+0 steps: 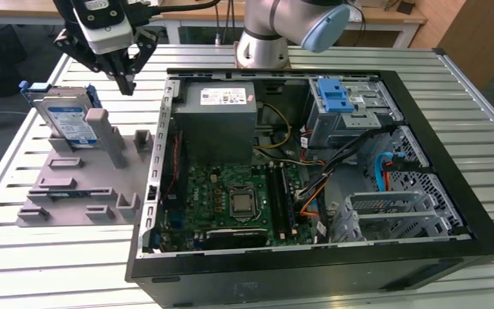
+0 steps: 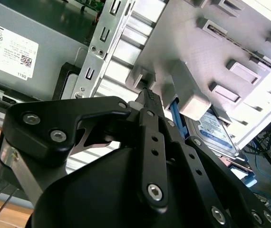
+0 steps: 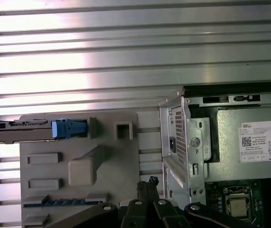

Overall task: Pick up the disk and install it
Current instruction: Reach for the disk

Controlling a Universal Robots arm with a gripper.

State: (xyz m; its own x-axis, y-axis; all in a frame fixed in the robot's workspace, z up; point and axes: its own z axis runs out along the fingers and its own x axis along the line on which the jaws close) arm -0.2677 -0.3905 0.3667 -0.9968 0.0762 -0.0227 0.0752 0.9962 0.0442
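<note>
1. Slatted table (image 1: 49, 270) is carrying an open computer case (image 1: 298, 283) and grey fixture (image 1: 75, 187).
2. I'm seeing the disk (image 1: 67, 119) standing on edge in that fixture.
3. Near it the gripper (image 1: 127, 84) is hovering, fingers pinched together, empty.

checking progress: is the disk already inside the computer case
No, the disk stands propped on the grey fixture beside the case, outside it.

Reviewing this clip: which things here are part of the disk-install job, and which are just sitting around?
Part of the job:
- disk, propped upright in the grey holder
- gripper, shut on nothing, hanging between holder and case
- open computer case, likely where the disk goes

Just there:
- power supply
- motherboard
- slatted table
</note>
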